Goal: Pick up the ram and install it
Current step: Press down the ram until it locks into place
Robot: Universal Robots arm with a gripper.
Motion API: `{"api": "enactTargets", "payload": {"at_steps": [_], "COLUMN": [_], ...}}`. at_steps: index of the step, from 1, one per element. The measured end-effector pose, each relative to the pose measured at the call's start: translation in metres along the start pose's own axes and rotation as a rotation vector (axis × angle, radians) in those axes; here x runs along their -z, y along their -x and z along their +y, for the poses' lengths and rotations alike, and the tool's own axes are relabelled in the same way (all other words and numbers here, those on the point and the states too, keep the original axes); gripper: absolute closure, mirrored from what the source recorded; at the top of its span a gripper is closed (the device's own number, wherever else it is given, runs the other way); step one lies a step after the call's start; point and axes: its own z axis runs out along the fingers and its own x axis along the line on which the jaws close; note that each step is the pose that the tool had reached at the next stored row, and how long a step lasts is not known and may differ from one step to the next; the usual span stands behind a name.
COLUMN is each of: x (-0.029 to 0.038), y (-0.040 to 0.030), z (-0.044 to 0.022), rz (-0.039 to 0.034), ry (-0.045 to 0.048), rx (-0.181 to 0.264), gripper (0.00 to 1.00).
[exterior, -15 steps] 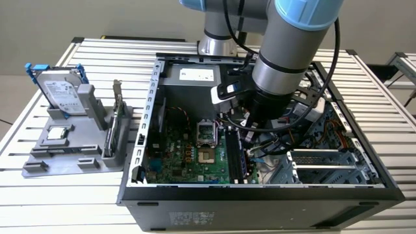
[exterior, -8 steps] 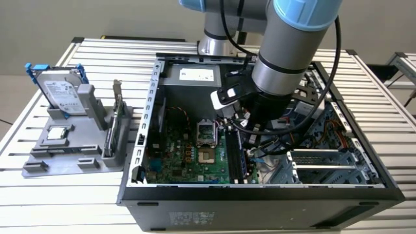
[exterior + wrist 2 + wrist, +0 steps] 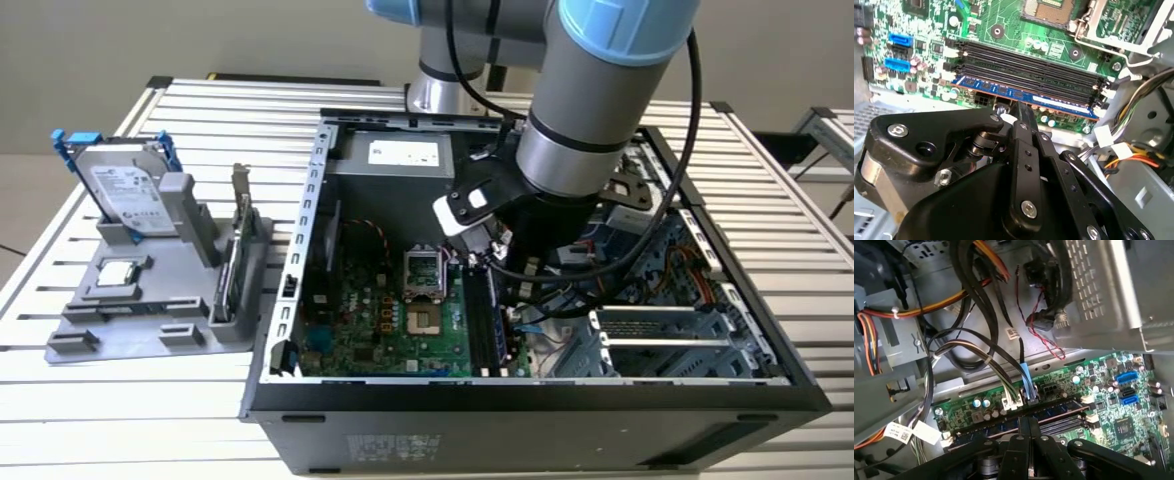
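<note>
1. The ram point(image 3: 1024, 96) sits in the slot nearest the gripper point(image 3: 1021, 107); whether fully seated is unclear.
2. Fingers look pressed together above it, holding nothing.
3. Uneven pressing could leave one end unlatched or flex the motherboard point(image 3: 1004, 30).

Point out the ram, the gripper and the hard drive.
ram point(image 3: 1019, 94): second wrist view, on its blue top edge.
gripper point(image 3: 1021, 112): second wrist view, at the fingertips.
hard drive point(image 3: 130, 190): exterior view, on its silver face.

I read this as a robotics lab test bench — a slatted aluminium table point(image 3: 107, 400) carries an opened computer case point(image 3: 534, 410), a grey parts fixture point(image 3: 134, 310) and a hard drive point(image 3: 127, 190).
</note>
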Motion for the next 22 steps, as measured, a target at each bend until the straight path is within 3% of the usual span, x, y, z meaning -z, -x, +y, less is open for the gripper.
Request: {"api": "enactTargets", "payload": {"at_steps": [16, 22], "x": [-0.0036, -0.0039], "y": [-0.0010, -0.0009], "z": [-0.0031, -0.0048], "rz": [-0.0013, -0.0013], "ry": [0.0110, 0.0121], "rx": [0.189, 0.207], "gripper": [1.00, 1.00]}}
